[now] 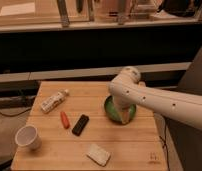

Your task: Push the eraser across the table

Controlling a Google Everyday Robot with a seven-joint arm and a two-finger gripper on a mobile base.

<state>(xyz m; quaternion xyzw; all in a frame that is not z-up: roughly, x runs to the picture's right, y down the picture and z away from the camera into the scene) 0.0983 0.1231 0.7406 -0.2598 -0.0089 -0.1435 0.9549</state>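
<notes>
The eraser point(80, 124) is a small flat black bar lying at a slant on the light wooden slatted table point(124, 145), left of centre. My white arm reaches in from the right, with its bend above the table's back half. The gripper point(126, 116) hangs down over a green bowl point(110, 109) and hides the bowl's right part. It is to the right of the eraser, about a bowl's width away and apart from it.
An orange-red carrot-like piece point(64, 119) lies just left of the eraser. A white-grey pad point(98, 154) lies near the front edge. A white cup point(28, 136) stands front left. A white packet point(54, 100) lies back left. A small dark logo point(153, 156) marks the front right corner.
</notes>
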